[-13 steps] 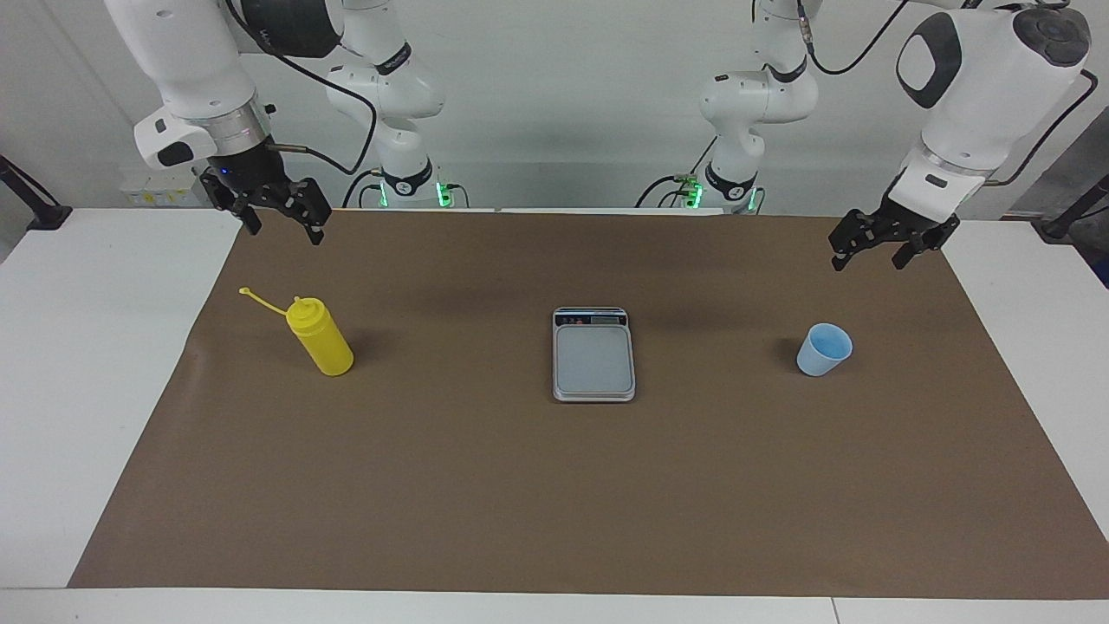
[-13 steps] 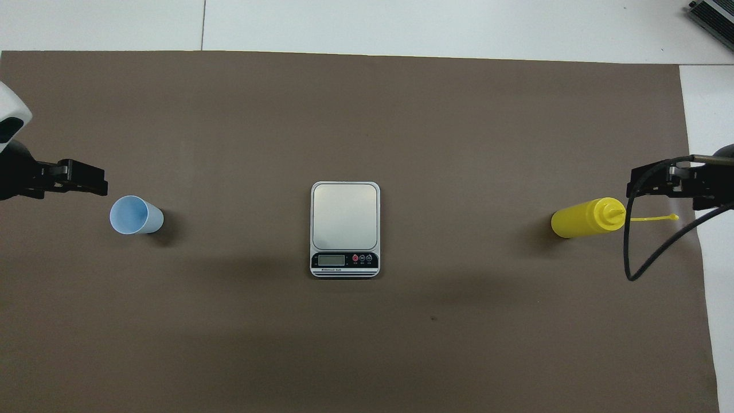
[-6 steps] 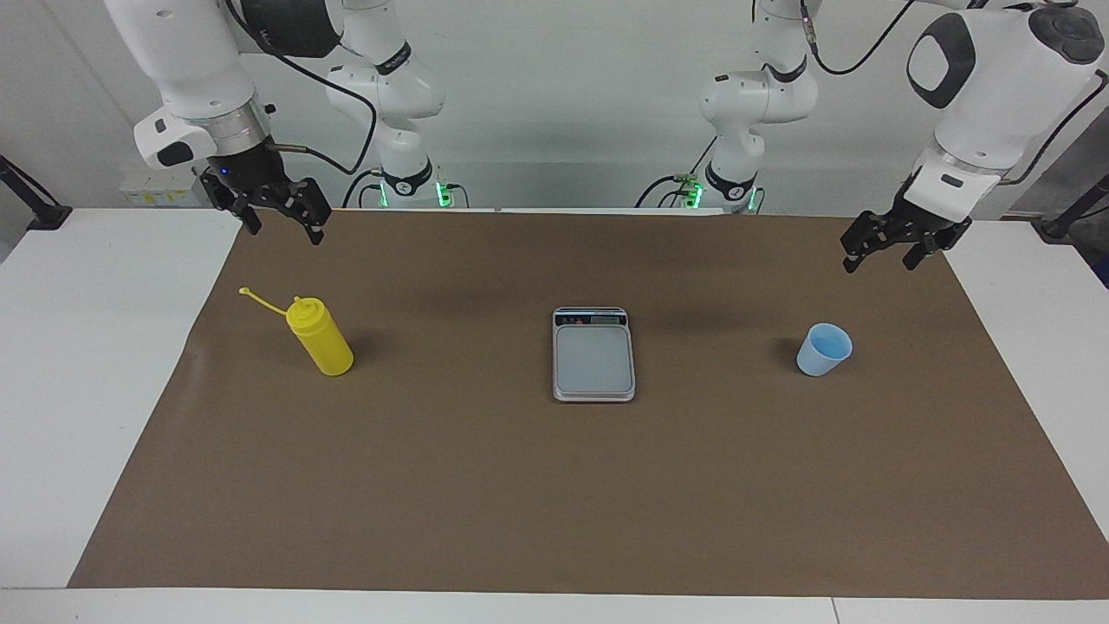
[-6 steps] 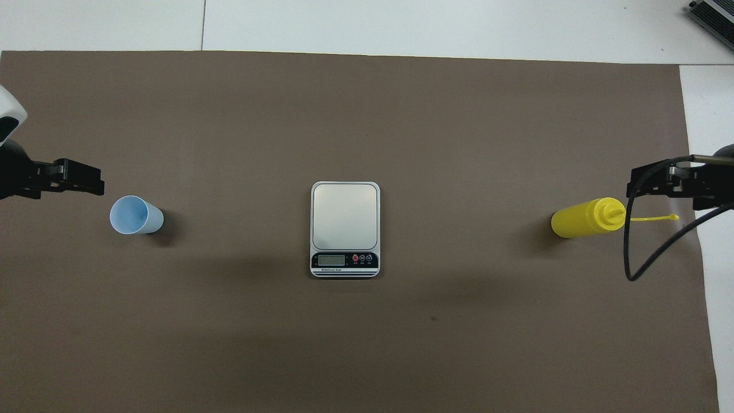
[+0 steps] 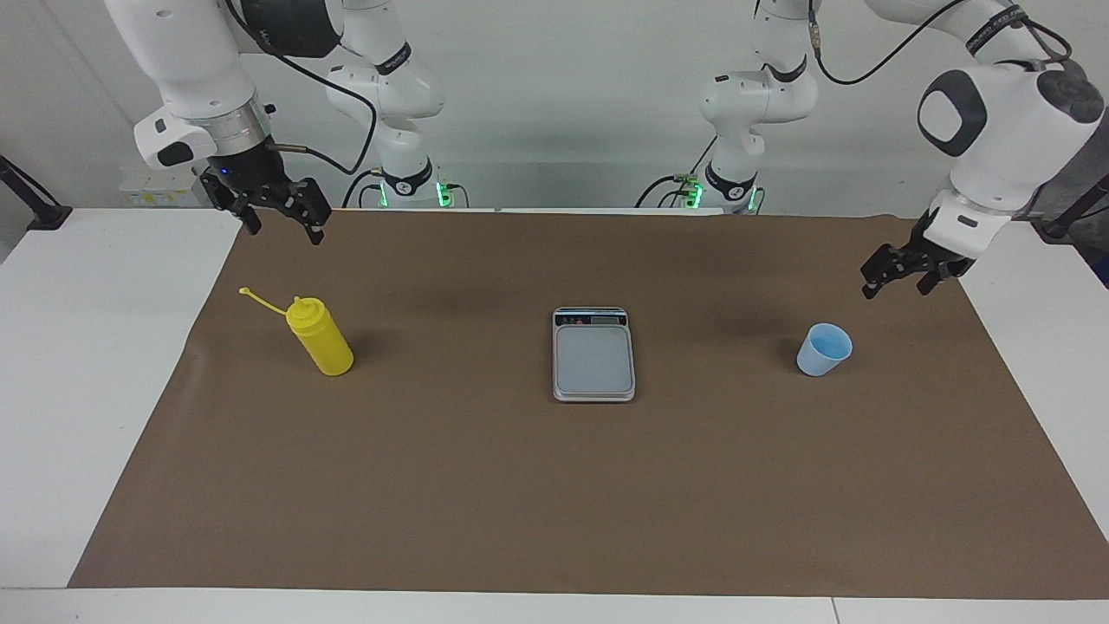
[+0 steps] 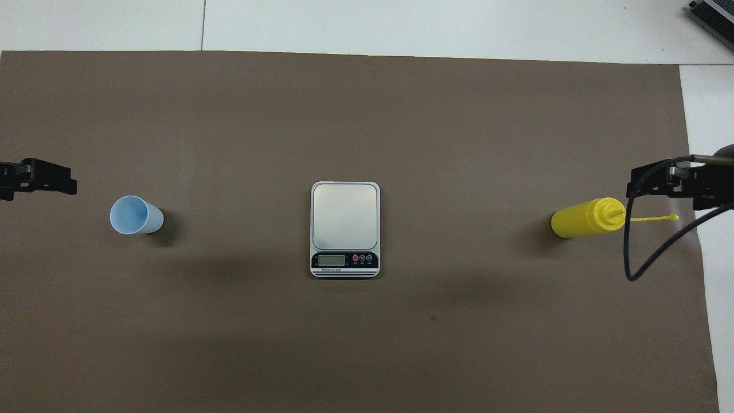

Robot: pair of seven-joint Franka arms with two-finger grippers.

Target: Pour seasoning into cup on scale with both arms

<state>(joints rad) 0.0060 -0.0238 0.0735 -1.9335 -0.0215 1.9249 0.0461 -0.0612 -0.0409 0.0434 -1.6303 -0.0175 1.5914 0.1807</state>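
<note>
Wall: plain white wall (image 5: 563,104) at the robots' end of the room.
Arm bases: two white bases (image 5: 407,186) stand side by side at the tabletop's edge, each with small green lights at its foot.
Right arm: white arm (image 5: 186,61) with a black cable (image 6: 654,252) looping from its wrist.
Right tool (image 5: 286,232): raised in the air over the right arm's end of the mat, fingers spread, grasping nothing, apart from the seasoning.
Left arm: white arm (image 5: 996,121) bent down over the left arm's end of the tabletop.
Left tool (image 5: 894,290): raised over the mat's edge at the left arm's end, fingers parted, grasping nothing, apart from the cup.
Scale (image 5: 593,355): flat in the middle of the mat, its dark display strip (image 6: 344,260) on the edge nearer the robots, platform bare.
Cup (image 5: 824,349): light blue, upright on the mat toward the left arm's end, about level with the scale and well apart from it.
Seasoning (image 5: 321,338): yellow bottle upright on the mat toward the right arm's end, well apart from the scale; its tethered tip cap (image 5: 246,293) sticks out toward that end.
Mat (image 5: 554,503): brown sheet covering most of the tabletop, with soft shadows under the arms.
Tabletop (image 5: 78,347): white, showing around the mat, with a seam (image 6: 203,26) in the strip farthest from the robots.
</note>
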